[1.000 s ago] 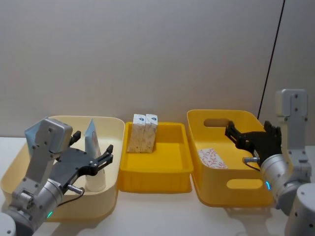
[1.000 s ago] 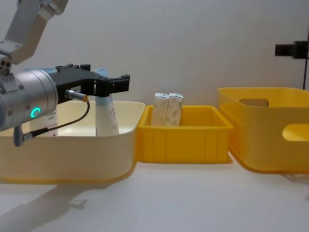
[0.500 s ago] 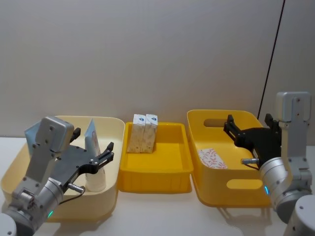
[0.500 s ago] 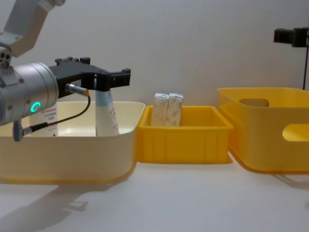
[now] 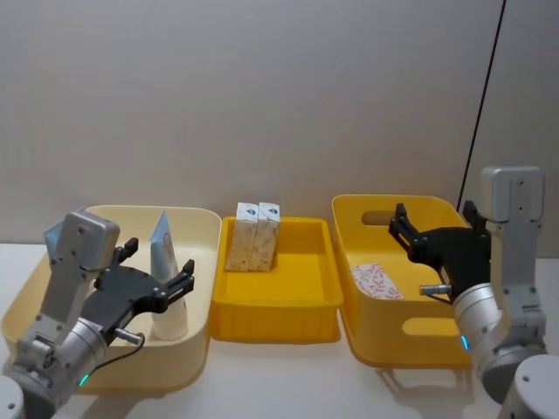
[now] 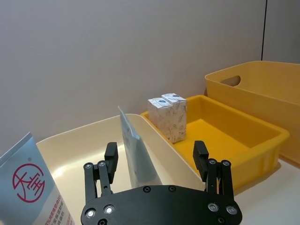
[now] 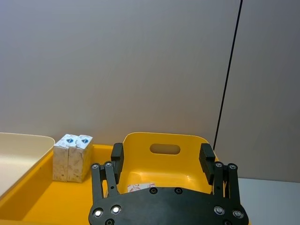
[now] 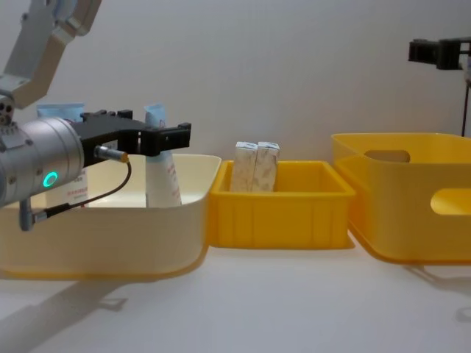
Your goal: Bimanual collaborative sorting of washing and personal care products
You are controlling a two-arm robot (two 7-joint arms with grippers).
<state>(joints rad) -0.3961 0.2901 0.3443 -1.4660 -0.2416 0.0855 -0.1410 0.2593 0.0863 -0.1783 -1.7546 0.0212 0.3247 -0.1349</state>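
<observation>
One squeeze tube [image 5: 162, 249] stands upright, cap down, before the spread left pincer [image 6: 156, 150]; right pincer [image 7: 161, 151] spread.

A tube [image 6: 133, 154] stands at the left hand's [image 6: 155, 157] 12 o'clock, ahead of its wide-spread jaws. The tray [image 5: 293, 275] lies bare except at 10 o'clock, where two cartons [image 5: 253, 237] stand.

My arms [image 5: 74, 262] are silver-grey: boxy upper links, round wrists, each with a small teal light [image 8: 50, 179]. My left end effector [image 6: 155, 150] and right end effector [image 7: 161, 151] are matte black, dotted with silver screws. A thin black cable [image 8: 129, 169] with a metal plug loops from my left wrist.
</observation>
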